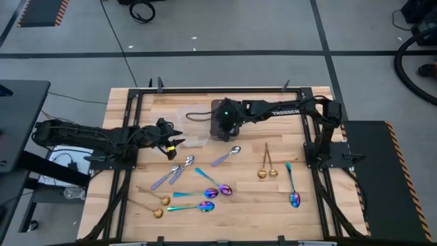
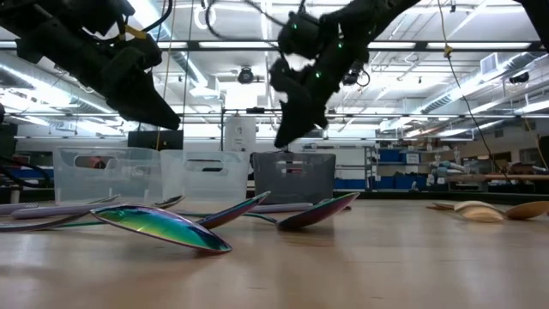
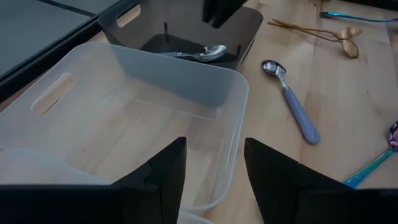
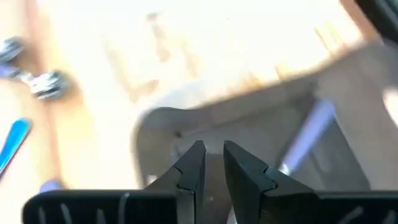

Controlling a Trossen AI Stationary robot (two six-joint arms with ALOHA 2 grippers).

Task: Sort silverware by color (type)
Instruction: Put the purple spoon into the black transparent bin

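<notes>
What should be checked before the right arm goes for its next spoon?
1. Right gripper empty, fingers parted over the dark gray tray: ok.
2. Shiny silver spoon lying inside that tray: ok.
3. Left gripper open, waiting over the clear plastic container, away from the tray: ok.
4. Silver spoon with pale blue handle loose on the wooden table, near the tray: ok.
5. Gold spoons sorted: not ok, on the table.
</notes>
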